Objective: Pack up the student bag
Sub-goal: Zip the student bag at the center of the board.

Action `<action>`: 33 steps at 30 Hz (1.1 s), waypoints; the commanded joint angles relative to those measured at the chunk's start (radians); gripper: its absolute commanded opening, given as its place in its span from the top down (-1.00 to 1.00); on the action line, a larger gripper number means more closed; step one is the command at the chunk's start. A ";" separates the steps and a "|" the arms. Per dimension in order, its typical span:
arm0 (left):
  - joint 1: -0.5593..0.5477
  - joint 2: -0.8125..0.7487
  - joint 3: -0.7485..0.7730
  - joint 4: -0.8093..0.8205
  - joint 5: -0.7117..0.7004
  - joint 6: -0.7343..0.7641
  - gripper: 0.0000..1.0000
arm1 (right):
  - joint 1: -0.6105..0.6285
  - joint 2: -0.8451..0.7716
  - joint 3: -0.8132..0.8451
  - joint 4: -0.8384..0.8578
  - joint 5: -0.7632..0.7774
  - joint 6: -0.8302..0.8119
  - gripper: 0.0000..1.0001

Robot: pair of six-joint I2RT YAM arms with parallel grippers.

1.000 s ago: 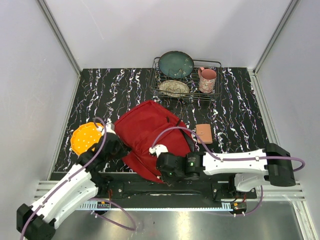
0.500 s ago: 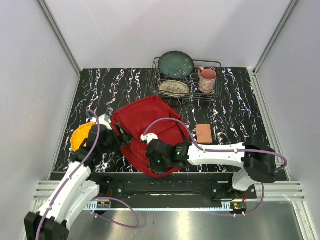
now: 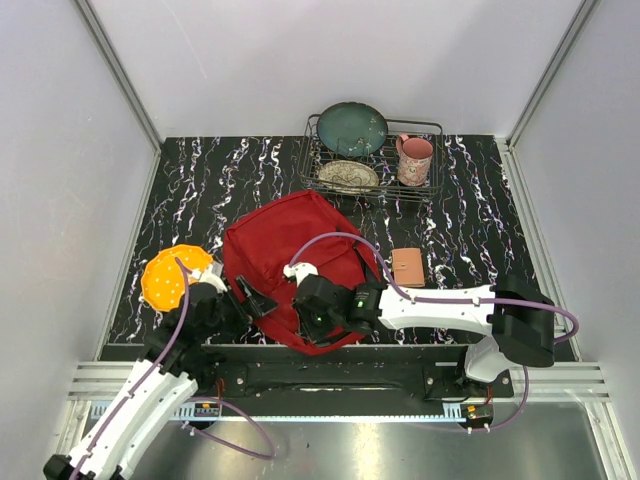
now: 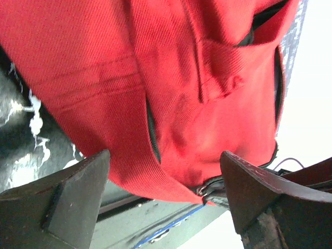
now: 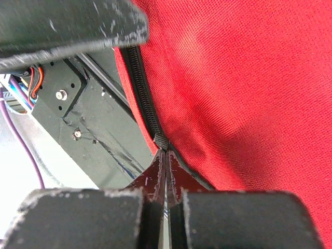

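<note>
The student bag, a big red fabric backpack, lies in the middle of the table and fills both wrist views. My left gripper hovers at the bag's near-left corner. It is open wide, with the red fabric just beyond its fingers and nothing held. My right gripper is at the bag's near edge, shut on the black zipper pull at the end of the zipper track.
An orange disc lies left of the bag, beside my left arm. A small brown wallet lies to the bag's right. At the back, a wire dish rack holds two plates, with a pink mug at its right end. The black base rail runs below the bag.
My left gripper opened, let go of the bag and pulled back toward the near left. My right gripper, still shut, shifted left and away along the bag's near edge. The bag settled flatter.
</note>
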 commanded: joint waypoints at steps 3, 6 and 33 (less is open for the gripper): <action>-0.215 0.027 0.029 -0.104 -0.184 -0.183 -0.84 | -0.016 -0.032 -0.001 0.037 0.004 -0.005 1.00; -0.301 0.052 0.006 -0.016 -0.197 -0.255 -0.84 | -0.018 -0.028 0.003 0.032 0.003 -0.005 1.00; -0.366 0.119 -0.048 0.185 -0.364 -0.199 1.00 | -0.018 -0.037 -0.096 0.055 -0.108 0.021 0.71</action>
